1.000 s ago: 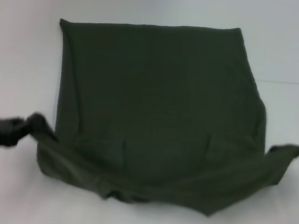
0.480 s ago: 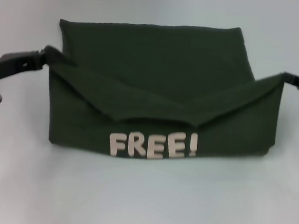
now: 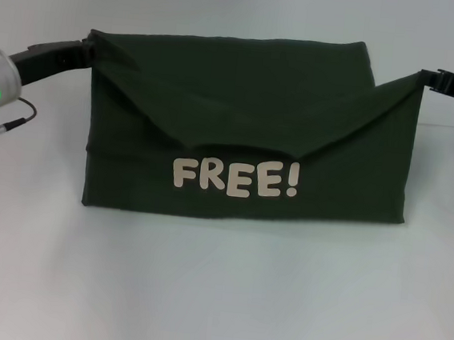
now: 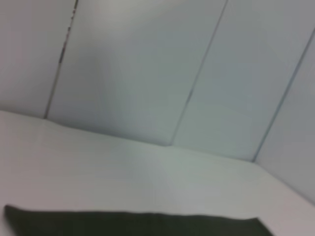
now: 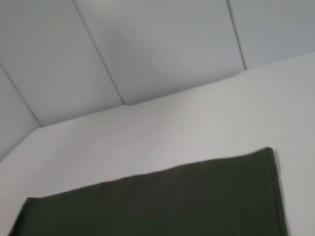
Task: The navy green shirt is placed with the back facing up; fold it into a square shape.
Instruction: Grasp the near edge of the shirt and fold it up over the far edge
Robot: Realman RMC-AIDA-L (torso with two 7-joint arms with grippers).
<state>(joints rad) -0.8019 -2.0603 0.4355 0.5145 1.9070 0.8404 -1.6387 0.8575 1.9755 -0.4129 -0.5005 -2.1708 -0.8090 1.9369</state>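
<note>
Both jaws clamped: left gripper (image 3: 88, 47) at 10 o'clock, right gripper (image 3: 423, 79) at 2, each pinching a corner of the navy green shirt (image 3: 247, 132), center table. Mid-fold; next, probably lay the flap flat, then let go.

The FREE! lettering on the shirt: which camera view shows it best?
The head view. There the cream FREE! lettering reads whole on the folded-up flap of the navy green shirt, whose corners the left pincer and right pincer hold. Both wrist views show only plain dark fabric edge, no letters.
</note>
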